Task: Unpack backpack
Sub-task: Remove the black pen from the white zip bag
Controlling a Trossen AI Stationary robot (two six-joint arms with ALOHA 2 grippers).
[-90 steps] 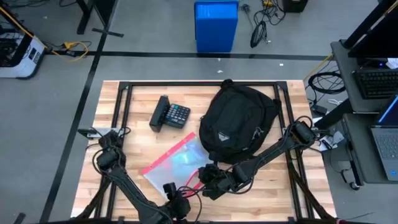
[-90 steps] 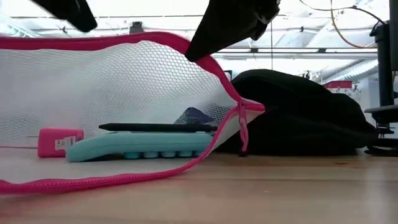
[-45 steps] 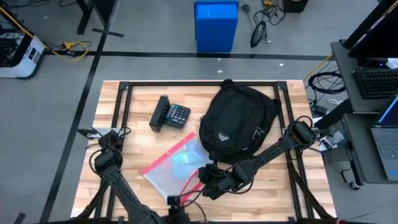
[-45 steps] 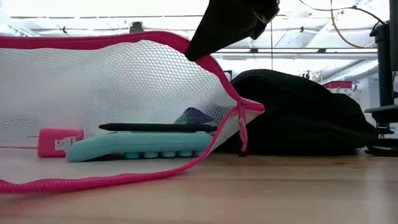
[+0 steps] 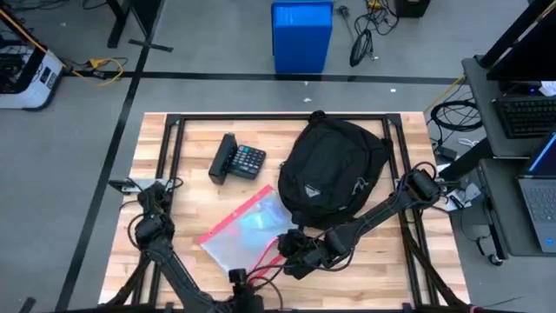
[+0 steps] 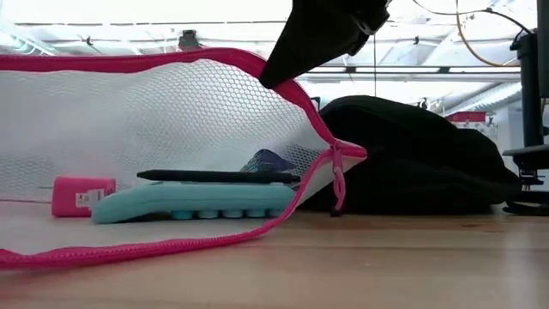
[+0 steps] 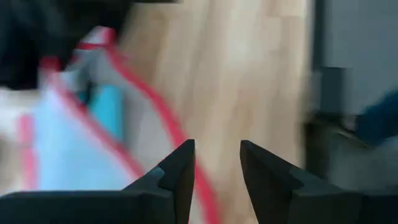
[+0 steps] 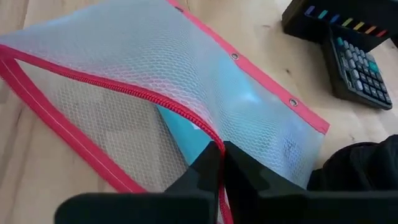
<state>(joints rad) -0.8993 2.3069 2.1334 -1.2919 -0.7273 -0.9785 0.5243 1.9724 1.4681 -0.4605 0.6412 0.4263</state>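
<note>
The black backpack (image 5: 334, 169) lies flat on the table's far right part, also showing in the low view (image 6: 412, 159). Against its near left side lies a clear mesh pouch (image 5: 248, 228) with pink edging; a teal item (image 6: 193, 202), a black pen and a pink item lie inside. My right gripper (image 5: 291, 248) is shut on the pouch's zipper edge, at the pouch's near right corner. My left gripper (image 7: 214, 165) stands open by the table's near edge (image 5: 236, 278), holding nothing, with the pouch ahead of it. My right gripper pinches the pink zipper edge (image 8: 208, 138) of the pouch's open mouth between its two fingers, coming slanting from above. That upper lip (image 6: 249, 58) is held up off the table, so the mouth gapes. The lower lip (image 6: 171, 249) lies on the wood.
A black calculator (image 5: 249, 161) with a black case (image 5: 223, 156) beside it lies at the far left of the table. A black metal frame (image 5: 278, 117) runs along the table's edges. Bare wood shows at the near right and the left.
My left gripper has drawn back from the pouch toward the table's near edge, leaving the low view, where it showed at the upper left. My right gripper keeps the pouch's upper lip raised.
</note>
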